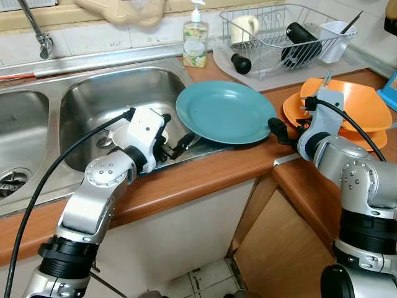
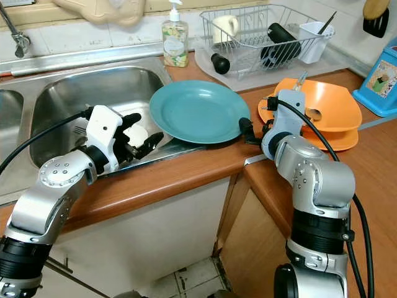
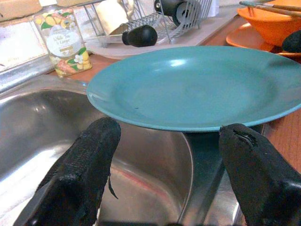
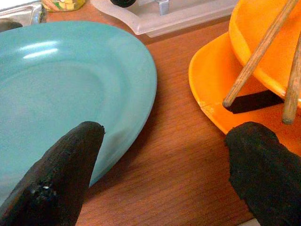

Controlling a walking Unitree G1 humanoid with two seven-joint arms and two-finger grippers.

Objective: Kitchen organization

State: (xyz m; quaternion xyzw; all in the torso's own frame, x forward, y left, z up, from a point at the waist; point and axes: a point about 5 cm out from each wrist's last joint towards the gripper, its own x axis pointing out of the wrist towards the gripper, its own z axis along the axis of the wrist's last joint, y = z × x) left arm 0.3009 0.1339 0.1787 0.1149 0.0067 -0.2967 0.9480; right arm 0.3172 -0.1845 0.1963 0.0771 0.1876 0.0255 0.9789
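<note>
Here's the teal plate point(image 1: 226, 112), lying on the wooden tabletop point(image 1: 205, 174) with its left edge hanging out over the rim of the steel sink point(image 1: 93, 93). The left tool point(image 1: 175, 146) sits low at the sink's front corner, right by that overhanging edge, its two black fingers point(image 3: 84, 165) spread wide apart with the plate's rim just ahead of them and nothing held between them. Over on the other side, the right tool point(image 1: 280, 131) hovers near the plate's right edge, above the strip of bare wood between the plate and the orange dishes; its fingers point(image 4: 61, 174) are also spread wide and hold nothing, one above the plate's rim, the other close to the orange plate point(image 4: 221, 108). An orange bowl point(image 1: 347, 102) is stacked on that orange plate, with wooden sticks point(image 4: 261, 49) leaning in it. Further back, a soap bottle point(image 1: 195, 40) stands behind the sink, and a wire dish rack point(image 1: 279, 37) on a clear tray holds a pale mug point(image 1: 244, 26), a black cylinder point(image 1: 301, 38) and a white cup point(image 1: 337, 37). A blue box point(image 2: 381, 77) stands at the far right.
</note>
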